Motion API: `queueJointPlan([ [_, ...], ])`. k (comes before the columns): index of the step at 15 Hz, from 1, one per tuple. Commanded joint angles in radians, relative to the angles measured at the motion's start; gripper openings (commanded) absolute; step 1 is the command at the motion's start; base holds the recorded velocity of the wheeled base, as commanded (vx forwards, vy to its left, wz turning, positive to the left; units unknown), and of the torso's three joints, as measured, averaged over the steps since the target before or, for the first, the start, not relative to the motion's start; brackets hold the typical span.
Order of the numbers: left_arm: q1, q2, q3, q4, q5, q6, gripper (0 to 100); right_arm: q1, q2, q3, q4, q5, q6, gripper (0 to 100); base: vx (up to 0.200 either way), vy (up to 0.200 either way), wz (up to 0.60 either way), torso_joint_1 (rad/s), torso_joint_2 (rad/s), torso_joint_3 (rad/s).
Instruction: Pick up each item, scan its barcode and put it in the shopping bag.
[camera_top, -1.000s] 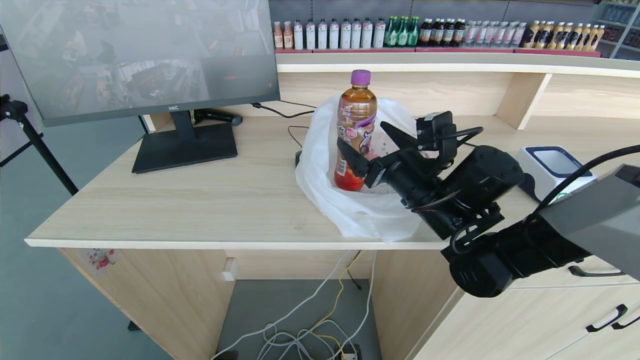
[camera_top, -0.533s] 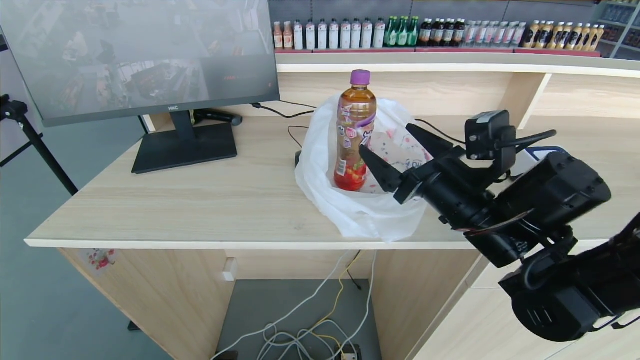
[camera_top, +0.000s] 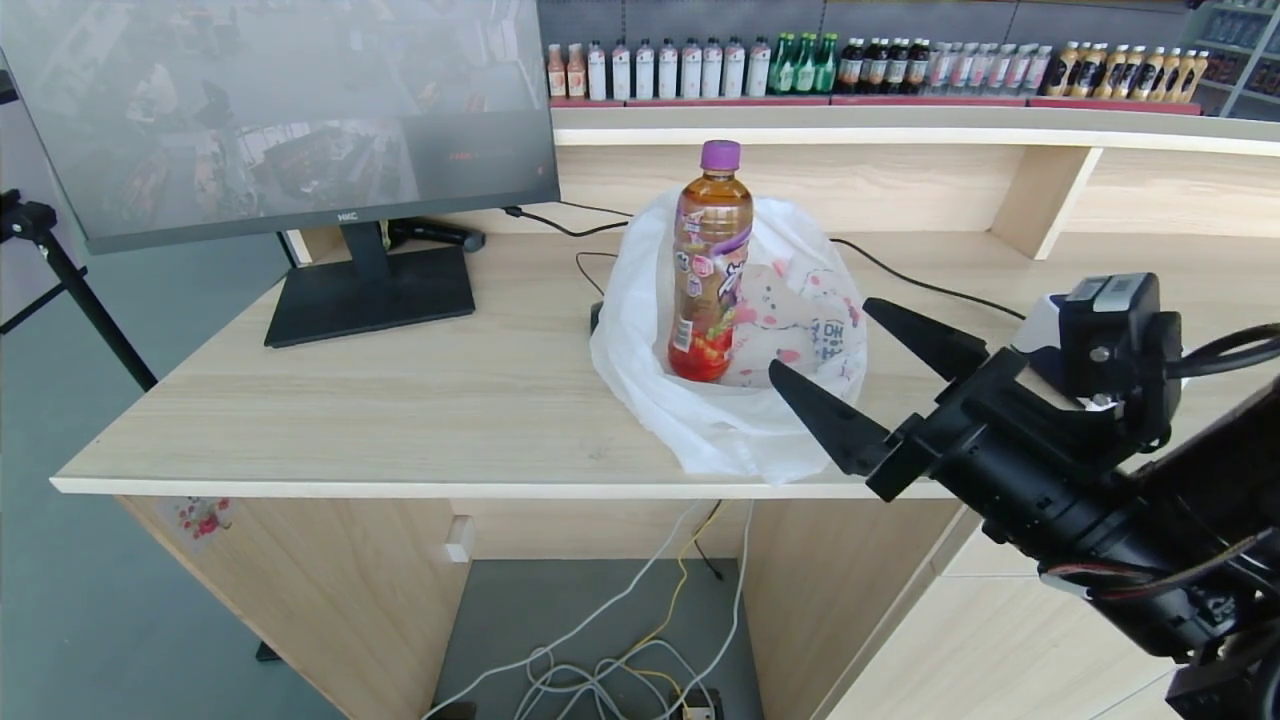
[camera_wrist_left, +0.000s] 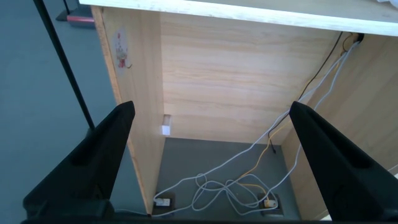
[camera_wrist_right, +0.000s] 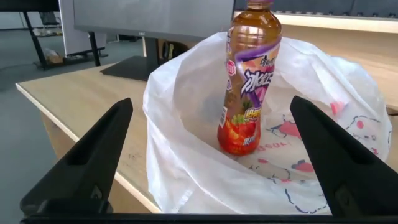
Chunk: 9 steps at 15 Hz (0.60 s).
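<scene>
My right fingers (camera_top: 825, 415), spread wide & empty, are backing away from the shopping bag (camera_top: 640, 390); bottle (camera_top: 710, 270) is standing inside it, so I'm judging this item bagged.

R arm (camera_top: 1060, 490) blk | fingers (camera_top: 825, 418) blk, tapered wedges | cable (camera_top: 1230, 345) blk, looped

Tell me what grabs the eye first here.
A purple-capped bottle stands upright inside a white bag in the middle of the counter. The right hand hangs open and empty near the bag's right side. A big monitor stands on the counter's left.
</scene>
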Motion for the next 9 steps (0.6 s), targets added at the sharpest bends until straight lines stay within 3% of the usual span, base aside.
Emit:
queueJointPlan([
  [1,-0.001,0.000,0.000,0.000,0.000,-0.001,100,0.002,-0.085,0.076,-0.002,0.000,-0.001,100,0.000,0.000,0.00,0.000,0.00,0.000],
  [6,0.000,0.000,0.000,0.000,0.000,-0.006,100,0.002,-0.102,0.086,-0.002,0.000,-0.001,100,0.000,0.000,0.00,0.000,0.00,0.000],
  [7,0.000,0.000,0.000,0.000,0.000,-0.006,100,0.000,-0.108,0.085,-0.002,0.000,-0.001,100,-0.200,0.000,0.00,-0.002,0.00,0.007],
  [9,-0.001,0.000,0.000,0.000,0.000,-0.006,100,0.000,-0.117,0.091,-0.002,0.000,-0.001,100,0.000,0.000,0.00,0.000,0.00,0.000],
])
